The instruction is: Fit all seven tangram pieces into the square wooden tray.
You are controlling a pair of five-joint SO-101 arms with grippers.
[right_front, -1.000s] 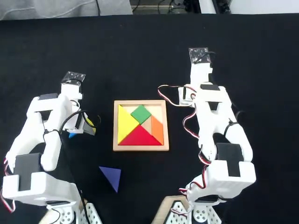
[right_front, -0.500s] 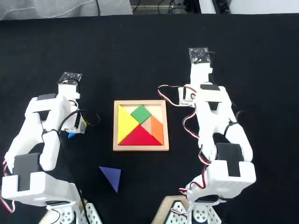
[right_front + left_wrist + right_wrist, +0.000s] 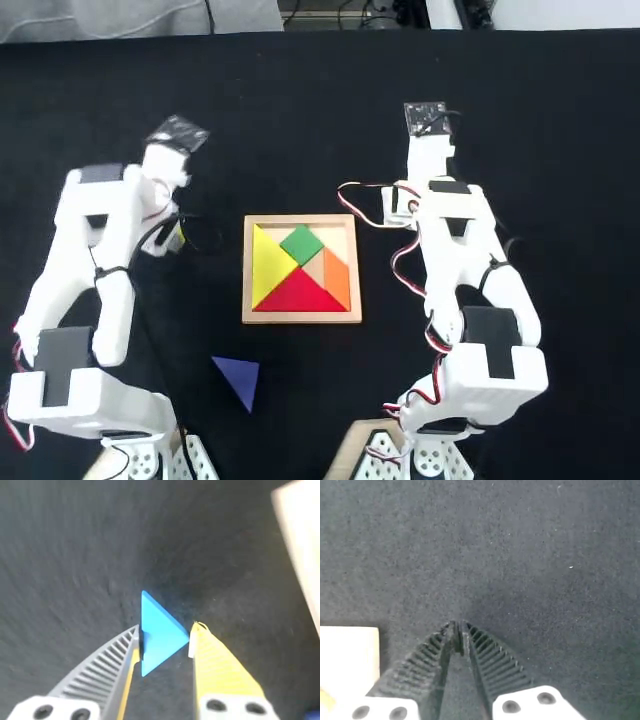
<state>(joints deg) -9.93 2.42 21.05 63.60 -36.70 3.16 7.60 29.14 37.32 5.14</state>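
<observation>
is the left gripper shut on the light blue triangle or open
Shut on it: both fingertips of the left gripper touch the light blue triangle, no gap.

I have the table point(image 3: 300, 120) under a black cloth. The wooden tray point(image 3: 301, 319) lies flat on it between my two arms, near the left arm point(image 3: 95, 250) and nearer still to the right arm point(image 3: 460, 260). A dark blue triangle point(image 3: 240, 378) lies loose on the cloth, apart from the tray, closer to the left arm's base. One pale tray corner sits near the right gripper point(image 3: 456, 630), bare cloth ahead of it
</observation>
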